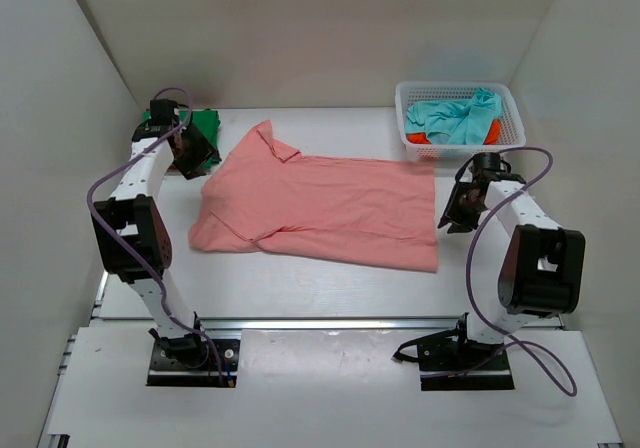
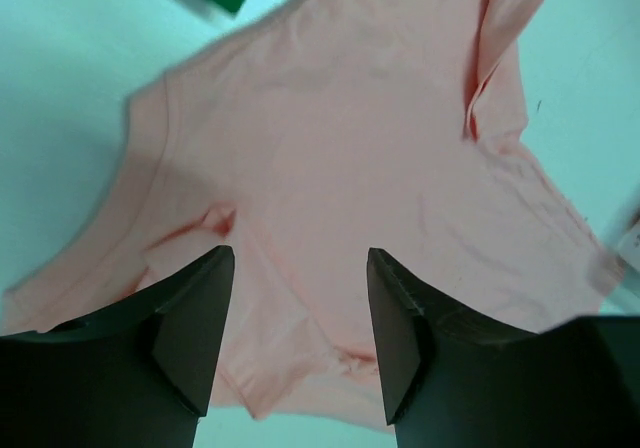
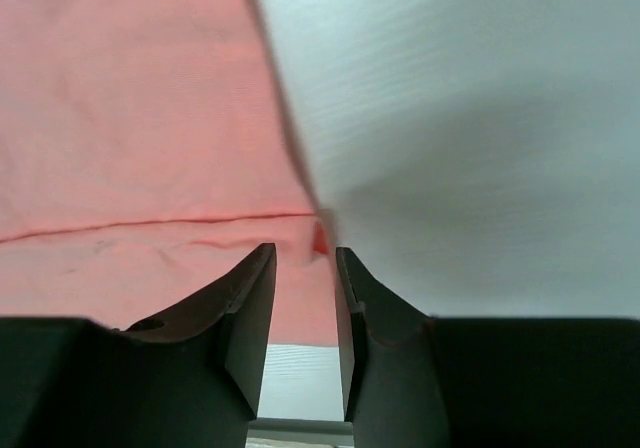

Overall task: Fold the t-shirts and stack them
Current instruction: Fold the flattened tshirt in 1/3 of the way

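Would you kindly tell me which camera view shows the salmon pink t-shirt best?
The top external view: the whole salmon pink t-shirt lies spread on the table, its full outline visible. The left wrist view shows only part of it, slightly blurred; the right wrist view shows just a hemmed corner.

A: The salmon pink t-shirt, any pattern on it?
B: Plain all over, one even colour. The green t-shirt is plain too, a deep green.
A: And the basket?
B: White mesh. In it a teal t-shirt and an orange-red t-shirt, both plain. The table is white, the cables purple.
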`<state>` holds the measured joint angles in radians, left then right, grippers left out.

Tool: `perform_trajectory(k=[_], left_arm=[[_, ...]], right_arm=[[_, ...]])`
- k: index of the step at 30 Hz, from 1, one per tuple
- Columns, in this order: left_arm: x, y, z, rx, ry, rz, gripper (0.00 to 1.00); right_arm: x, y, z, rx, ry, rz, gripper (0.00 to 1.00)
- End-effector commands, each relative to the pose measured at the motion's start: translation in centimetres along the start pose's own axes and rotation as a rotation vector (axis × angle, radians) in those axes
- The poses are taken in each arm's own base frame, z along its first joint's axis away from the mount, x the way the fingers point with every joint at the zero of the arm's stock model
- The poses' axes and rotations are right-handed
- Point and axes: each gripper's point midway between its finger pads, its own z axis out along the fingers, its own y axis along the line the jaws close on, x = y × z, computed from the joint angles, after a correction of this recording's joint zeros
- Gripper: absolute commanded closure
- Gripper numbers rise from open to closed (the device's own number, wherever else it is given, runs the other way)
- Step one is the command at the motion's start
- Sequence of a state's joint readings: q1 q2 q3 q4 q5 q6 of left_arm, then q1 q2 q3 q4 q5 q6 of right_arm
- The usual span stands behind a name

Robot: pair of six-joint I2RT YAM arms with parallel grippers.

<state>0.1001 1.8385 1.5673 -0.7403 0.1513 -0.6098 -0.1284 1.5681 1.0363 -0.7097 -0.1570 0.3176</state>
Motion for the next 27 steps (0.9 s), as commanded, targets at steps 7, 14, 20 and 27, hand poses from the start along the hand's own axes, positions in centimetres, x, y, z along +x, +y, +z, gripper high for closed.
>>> perform_trajectory(k=[7,14,20,27], left_arm=[[11.0,0.8,-0.4,0.077,0.179,-0.023,0.55],[17.9,3.5,3.2,-0.068,0.259,0.136,0.58],[23.9,12.0,0.1,-0.227,0.346,0.089,0.65],[30.1,15.0,-5.6,-0.256,0.468,0.072,0.58]], right_arm=[[2.3,10.6,-0.7,-0.309,-0.064,-0.229,0.68],[7.9,12.8,3.5,-0.315,0.067,-0.354,0.66],[13.9,7.4,4.4,-0.229,0.236,-0.292,0.66],[17.4,2.3,1.1,-0.150,0.319,-0.233,0.67]])
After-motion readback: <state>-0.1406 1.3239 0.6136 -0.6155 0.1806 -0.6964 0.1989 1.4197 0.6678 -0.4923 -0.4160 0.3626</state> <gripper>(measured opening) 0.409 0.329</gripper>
